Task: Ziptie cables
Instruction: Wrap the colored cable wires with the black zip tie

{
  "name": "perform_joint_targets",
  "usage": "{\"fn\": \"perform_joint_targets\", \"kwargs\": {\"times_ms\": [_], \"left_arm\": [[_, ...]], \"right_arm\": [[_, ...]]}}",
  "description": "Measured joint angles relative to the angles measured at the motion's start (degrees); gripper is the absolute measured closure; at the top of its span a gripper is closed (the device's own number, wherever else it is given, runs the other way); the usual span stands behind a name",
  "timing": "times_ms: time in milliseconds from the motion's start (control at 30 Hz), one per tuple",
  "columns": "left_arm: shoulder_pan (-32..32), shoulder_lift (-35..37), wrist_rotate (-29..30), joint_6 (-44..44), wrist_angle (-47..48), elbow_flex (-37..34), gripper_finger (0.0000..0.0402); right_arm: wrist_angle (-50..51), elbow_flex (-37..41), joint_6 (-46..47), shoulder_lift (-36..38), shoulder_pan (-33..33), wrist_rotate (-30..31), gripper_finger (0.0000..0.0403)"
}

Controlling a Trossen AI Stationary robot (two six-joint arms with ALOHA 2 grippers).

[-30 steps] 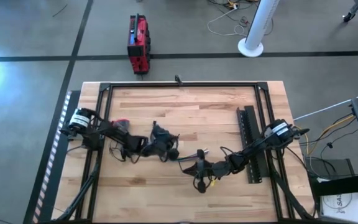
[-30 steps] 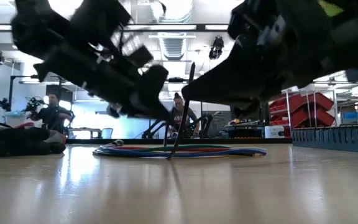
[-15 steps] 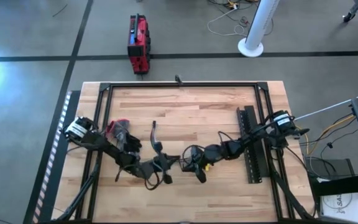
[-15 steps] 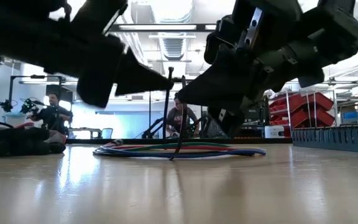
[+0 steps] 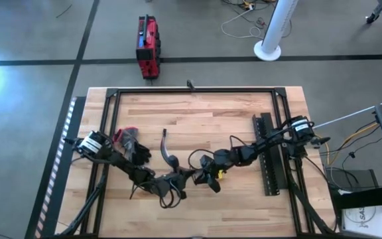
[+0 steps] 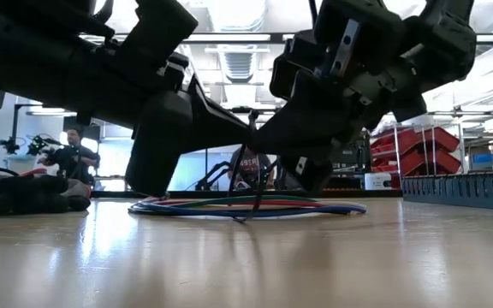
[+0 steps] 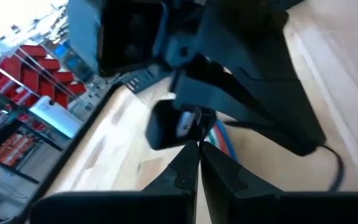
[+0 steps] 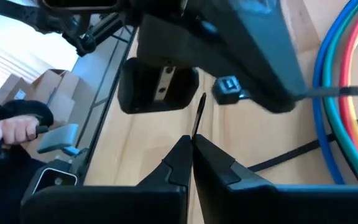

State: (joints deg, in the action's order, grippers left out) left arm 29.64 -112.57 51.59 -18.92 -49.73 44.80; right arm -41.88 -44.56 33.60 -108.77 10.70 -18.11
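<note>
both grippers meet near the middle of the bench [image 5: 197,119], a little toward its near edge. the left gripper [image 5: 180,179] reaches in from nine o'clock and the right gripper [image 5: 207,180] from three o'clock, their tips almost touching. in the left wrist view the left gripper's [image 7: 197,155] fingers are pressed together on the thin black ziptie [image 7: 197,121], which stands up from between them. in the right wrist view the right gripper [image 8: 191,148] is likewise closed on the ziptie [image 8: 197,115], whose free end rises past the fingers. the low view shows the ziptie [image 6: 259,184] as a thin dark strip hanging between the two grippers, its lower end down at the cables [image 6: 246,206]. the cables lie flat on the bench in a long loop of blue, green, red and yellow strands, just beneath and behind the grippers; the right wrist view shows them [image 8: 340,81] curving at the side of the gripper. a black perforated bar [image 5: 268,156] lies at three o'clock, under the right arm. a red and black bundle [image 5: 130,143] sits at nine o'clock, beside the left arm. people are in the room beyond the bench [image 6: 74,154].
</note>
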Motion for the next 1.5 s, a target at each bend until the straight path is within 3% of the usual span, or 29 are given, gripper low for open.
{"fn": "perform_joint_targets", "kwargs": {"times_ms": [733,1500], "left_arm": [[1.7,0.4,0.5,-1.8,0.7,-0.7,0.0401],[2.4,0.5,3.5,-9.1,2.7,0.4,0.0401]], "right_arm": [[-0.4,0.0,-0.6,0.0,-1.0,0.1,0.0403],[-0.4,-1.6,-0.7,0.1,-2.2,0.0,0.0403]]}}
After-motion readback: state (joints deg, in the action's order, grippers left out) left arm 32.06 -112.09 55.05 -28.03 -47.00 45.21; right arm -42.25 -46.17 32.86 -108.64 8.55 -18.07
